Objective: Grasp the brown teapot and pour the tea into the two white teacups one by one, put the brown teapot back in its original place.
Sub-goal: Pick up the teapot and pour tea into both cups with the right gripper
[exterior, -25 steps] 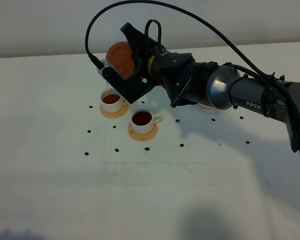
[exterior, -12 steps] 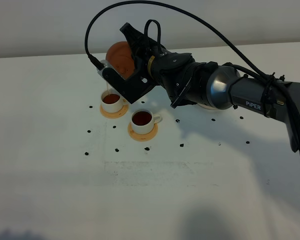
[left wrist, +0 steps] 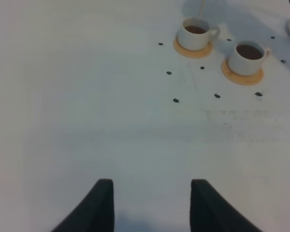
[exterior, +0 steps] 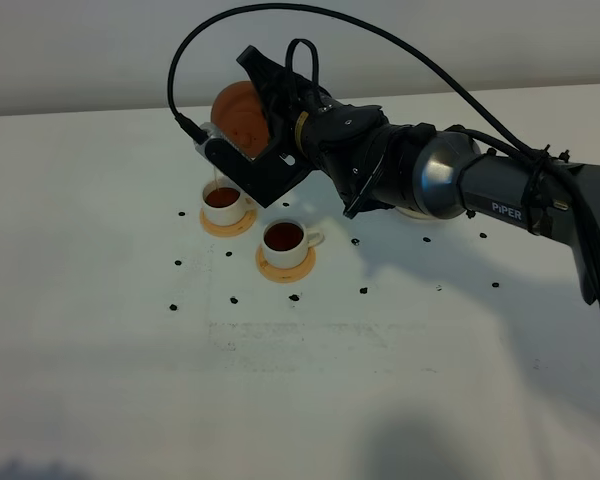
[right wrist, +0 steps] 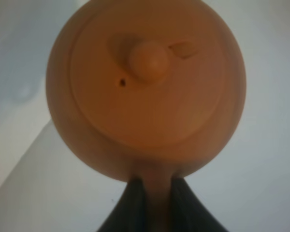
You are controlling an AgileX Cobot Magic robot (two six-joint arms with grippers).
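My right gripper is clamped on the loop handle of the brown teapot; in the right wrist view both fingers press against the handle just below the pot's body. I hold the teapot in the air, tipped steeply over, so that its lid with the round knob faces the wrist camera. The pot hangs above the far teacup.

A thin stream of tea runs down into that cup. The far teacup holds dark liquid and stands on an orange-tan coaster. The near teacup stands just beside it toward the front, also holding dark tea, on its own coaster. The two cups do not touch.

The cream saucer lies on the white table behind my right forearm; only its edge shows. Small black marks dot the table around the cups.

My left gripper hovers high over a bare part of the table, well apart from the cups. Its two fingers stand spread, with nothing between them.
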